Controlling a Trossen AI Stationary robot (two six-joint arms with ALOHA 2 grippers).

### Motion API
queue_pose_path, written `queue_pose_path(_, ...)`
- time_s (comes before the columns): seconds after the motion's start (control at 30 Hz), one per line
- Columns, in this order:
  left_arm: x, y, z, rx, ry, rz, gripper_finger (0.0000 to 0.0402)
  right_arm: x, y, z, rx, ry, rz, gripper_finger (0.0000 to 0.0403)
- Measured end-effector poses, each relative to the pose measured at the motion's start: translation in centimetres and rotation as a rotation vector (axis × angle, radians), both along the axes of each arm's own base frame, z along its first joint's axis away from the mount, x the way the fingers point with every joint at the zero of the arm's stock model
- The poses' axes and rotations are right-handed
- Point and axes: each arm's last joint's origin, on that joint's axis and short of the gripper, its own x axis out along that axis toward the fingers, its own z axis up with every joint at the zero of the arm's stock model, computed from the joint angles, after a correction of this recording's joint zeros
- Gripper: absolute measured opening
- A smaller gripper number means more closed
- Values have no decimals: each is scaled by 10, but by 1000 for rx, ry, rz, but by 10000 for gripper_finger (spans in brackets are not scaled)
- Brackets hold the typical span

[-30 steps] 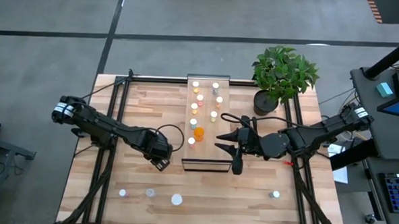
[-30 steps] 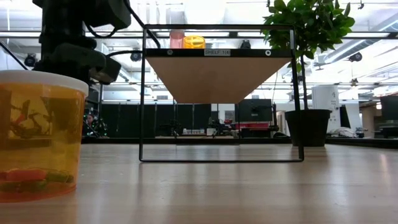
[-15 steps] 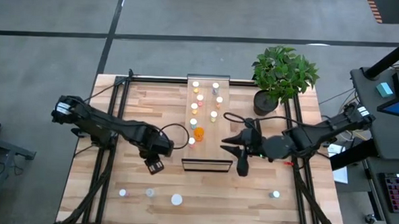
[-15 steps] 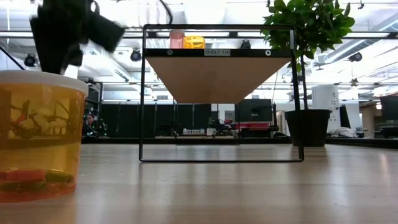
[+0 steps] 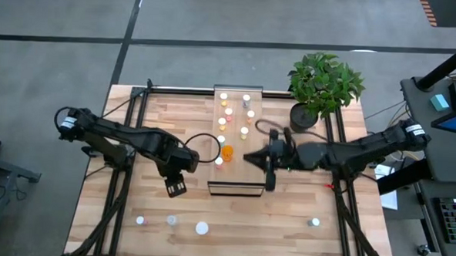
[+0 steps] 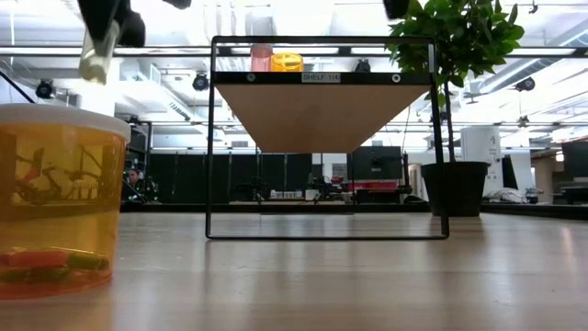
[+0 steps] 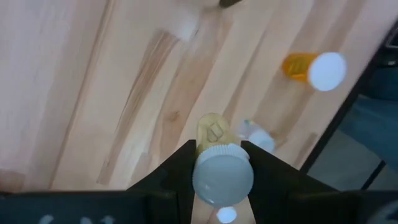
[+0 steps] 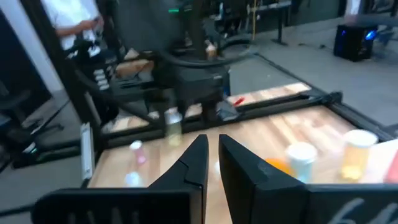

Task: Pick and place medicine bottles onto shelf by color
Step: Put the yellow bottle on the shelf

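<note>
The left gripper [image 5: 175, 189] has come up off the table [image 5: 285, 235] with a yellow, white-capped bottle [image 7: 222, 177] clamped between its fingers; in the low view the bottle now hangs high, well above the boards. The pick looks done, and what remains for this bottle is the carry: the shelf [image 5: 233, 180] lies just beside this gripper on its inner side, so a short move across should bring the bottle over the board.

The right gripper [image 8: 212, 146] has drawn its fingers together since a second ago, when they stood a little apart. They are now clenched on nothing. It sits at the shelf's far edge from the left gripper, with the shelf between the two. It appears to be finished with its last bottle and free for another.

By count, one bottle is in the left gripper. About nine stand on the shelf in two loose rows, an orange one [image 5: 227, 152] nearest the grippers. Four are left on the table: three [image 5: 171, 219] in a row out beyond the left gripper and one [image 5: 314, 222] alone beyond the right. One potted plant [image 5: 322, 86] stands behind the right gripper.
</note>
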Motion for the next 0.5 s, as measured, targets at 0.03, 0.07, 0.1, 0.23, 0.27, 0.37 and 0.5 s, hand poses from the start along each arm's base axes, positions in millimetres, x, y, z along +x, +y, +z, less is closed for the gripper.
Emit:
queue_pose_path(0.03,0,0,3,-1,-6,0,99,0,-8,0,-8,-19,-11,23)
queue_pose_path(0.07,-1,0,5,-1,-5,0,99,-1,-16,2,-18,-40,-29,19)
queue_pose_path(0.1,-2,1,8,1,5,0,99,-4,-22,5,-37,-61,-46,16)
queue_pose_path(0.23,-9,2,19,8,51,0,99,-21,-35,15,-112,-89,-87,9)
queue_pose_path(0.27,-11,3,22,10,63,-2,99,-26,-36,15,-128,-79,-93,9)
queue_pose_path(0.37,-15,3,33,6,64,-4,99,-38,-38,14,-139,-51,-113,9)
queue_pose_path(0.5,-16,3,47,-25,27,-6,99,-49,-39,7,-88,-44,-119,9)
